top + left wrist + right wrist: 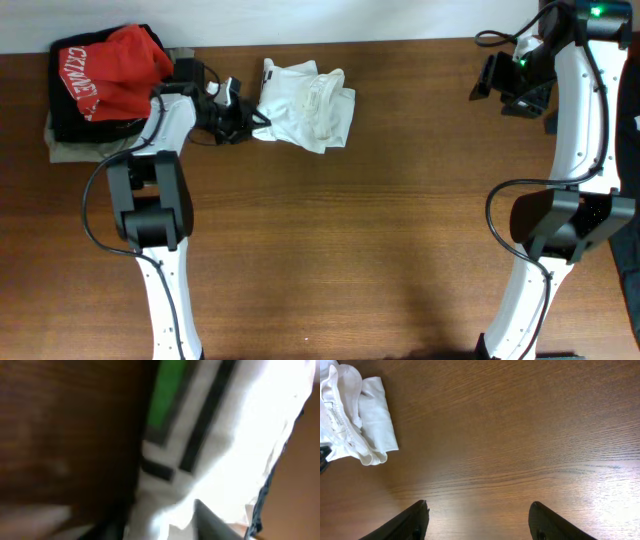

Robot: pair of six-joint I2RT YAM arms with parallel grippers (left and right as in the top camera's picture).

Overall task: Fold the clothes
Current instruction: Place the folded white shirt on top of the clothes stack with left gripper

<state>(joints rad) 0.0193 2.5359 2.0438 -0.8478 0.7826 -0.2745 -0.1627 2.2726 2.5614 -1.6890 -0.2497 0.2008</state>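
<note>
A crumpled white garment [305, 105] lies at the back of the wooden table [330, 250]. My left gripper [243, 121] is at its left edge. The left wrist view is blurred and partly filled with white cloth [250, 435] carrying a green and black mark. One dark finger [210, 520] shows with cloth beside it, and the jaws look parted around the cloth. My right gripper [477, 510] is open and empty above bare wood at the far right [505, 85]. The white garment also shows at the top left of the right wrist view [355, 415].
A pile of clothes sits at the back left corner: a red garment with white lettering [110, 65] on top of a black one [70, 120] and a beige one [75, 150]. The wall edge runs along the back.
</note>
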